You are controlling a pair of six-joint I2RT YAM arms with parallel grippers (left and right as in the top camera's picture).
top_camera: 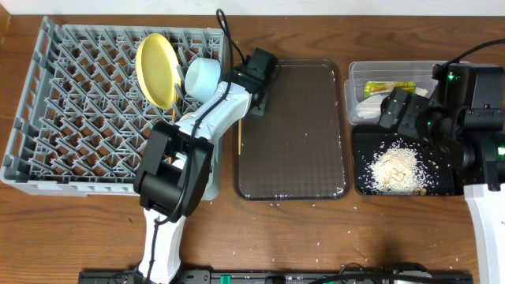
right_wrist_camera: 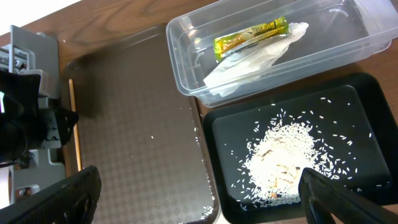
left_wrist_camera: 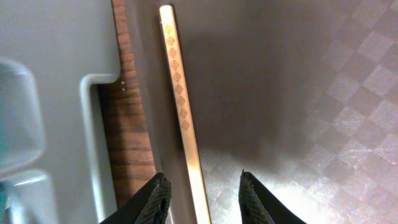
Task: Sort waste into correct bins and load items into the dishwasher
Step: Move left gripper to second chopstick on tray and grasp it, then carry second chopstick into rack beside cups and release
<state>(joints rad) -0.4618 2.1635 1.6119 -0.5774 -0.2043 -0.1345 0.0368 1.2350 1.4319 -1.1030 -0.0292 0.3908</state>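
**Left end effector astride a chopstick, right one open above the rice**

On my screens the wooden tabletop (top_camera: 79,229) carries everything. The grey dish rack (top_camera: 79,102) fills its left side. The dark brown serving tray (top_camera: 296,126) sits just right of it, in the middle. At the far right stands the clear tub (top_camera: 394,69), with the glossy black tray (top_camera: 364,142) right in front of it.

A yellow plate (top_camera: 158,69) stands on edge among the rack's pegs near its back right corner, and a light blue bowl (top_camera: 203,77) lies tipped just beside it.

My right end effector (right_wrist_camera: 199,174) hangs above the black tray, jaws spread wide and empty. My left end effector (left_wrist_camera: 203,176) is low over the brown tray's left edge.

The white napkin (right_wrist_camera: 249,62) and the yellow-green wrapper (right_wrist_camera: 249,36) lie together in the tub.

One wooden chopstick (left_wrist_camera: 180,106) lies along the brown tray's left edge. The left jaws stand partly open on either side of it, and I see neither finger touching it.

The rice scraps (top_camera: 394,167) are heaped in the black tray, with loose grains scattered around.
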